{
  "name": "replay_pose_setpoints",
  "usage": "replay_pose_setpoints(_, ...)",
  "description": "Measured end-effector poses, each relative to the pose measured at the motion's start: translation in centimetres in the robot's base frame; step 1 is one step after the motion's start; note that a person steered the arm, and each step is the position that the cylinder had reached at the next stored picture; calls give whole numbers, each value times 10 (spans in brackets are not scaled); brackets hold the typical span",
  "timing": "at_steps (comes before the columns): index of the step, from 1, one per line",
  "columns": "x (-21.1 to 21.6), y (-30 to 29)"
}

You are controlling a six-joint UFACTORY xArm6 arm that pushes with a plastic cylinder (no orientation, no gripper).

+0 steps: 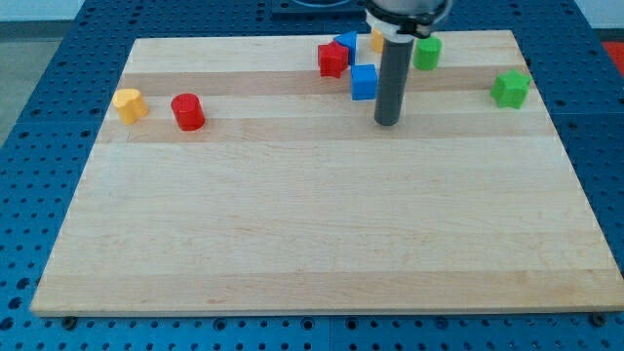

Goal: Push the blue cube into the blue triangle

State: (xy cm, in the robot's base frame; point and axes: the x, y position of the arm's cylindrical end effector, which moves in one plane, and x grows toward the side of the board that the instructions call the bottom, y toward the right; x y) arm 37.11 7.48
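- While my tip [387, 121] rests on the tabletop [322, 234], it sits just beside the blue cube [364, 82], toward the view's lower right of it; can't tell if touching, looks slightly apart.
- No hand on this rig, just a straight rod, so nothing is held; nothing opens or closes.
- Blue cube is near the tabletop's top edge, a bit right of centre.
- Blue triangle [346, 42] is up-left of the blue cube, near it, partly hidden behind the red block [332, 59] (shape unclear), which sits left and above the cube, close.
- Handling guess: cube looks small, light, rigid plastic; should slide easily on smooth wood, may rotate if pushed off-centre.
- Contact spot: push on the cube's lower-right face, centred, toward the triangle.
- Risk: red block gets clipped on the way.
- Others relative to the cube: green block [426, 53] right and above, orange block [377, 39] above behind the rod, green star-ish block [511, 89] far right, red cylinder [187, 111] and yellow block [129, 103] far left.
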Motion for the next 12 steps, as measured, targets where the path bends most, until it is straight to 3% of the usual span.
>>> replay_pose_setpoints(4, -104, -21)
replay_pose_setpoints(5, -113, -21)
replay_pose_setpoints(6, -112, -21)
replay_pose_setpoints(9, -42, 41)
replay_pose_setpoints(12, -33, 110)
